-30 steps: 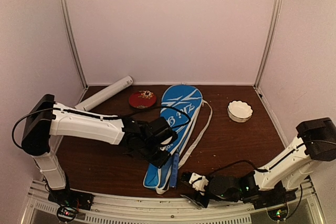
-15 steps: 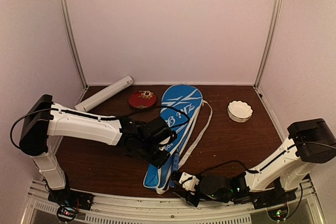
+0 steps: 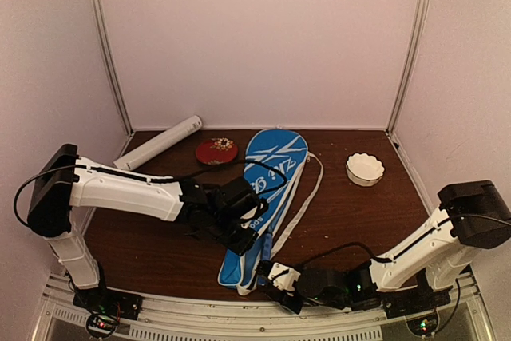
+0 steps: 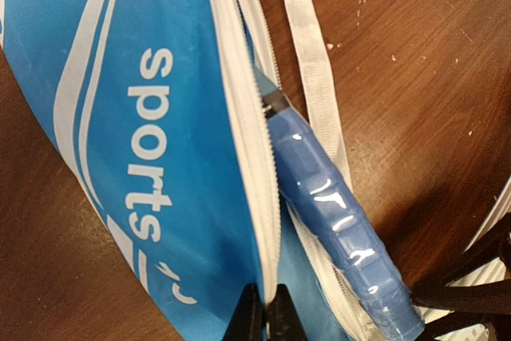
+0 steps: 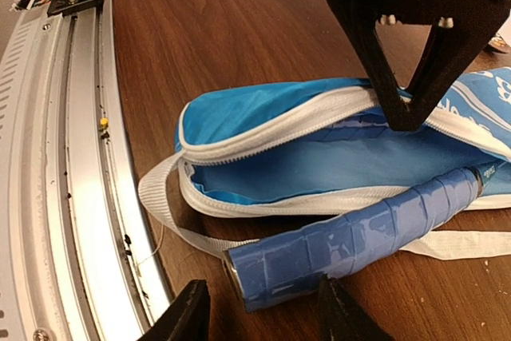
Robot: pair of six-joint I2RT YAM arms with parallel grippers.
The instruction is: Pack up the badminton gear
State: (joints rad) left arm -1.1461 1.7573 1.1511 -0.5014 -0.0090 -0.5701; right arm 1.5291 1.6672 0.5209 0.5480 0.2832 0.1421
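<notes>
From above, one bag [image 3: 275, 165] is lying mid-bench. One tube [image 3: 160, 141] is resting at the far left corner, and one dish [image 3: 216, 151] and one bowl [image 3: 365, 169] are sitting toward the far edge. The left fingers [image 3: 247, 233] are meeting the bag, and the right fingers [image 3: 270, 283] are hovering at the near edge.

Left wrist: the left fingers are pinching the bag's zipper edge, with one handle [image 4: 335, 221] lying just beside them.

Right wrist: the right fingers are standing spread either side of the handle's butt.

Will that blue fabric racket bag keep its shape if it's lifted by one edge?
Unlikely. The blue fabric racket bag sags open in soft folds where the left hand pinches its zipper edge, so it looks floppy. Thin cloth, so probably light, and may bunch when pushed.
</notes>
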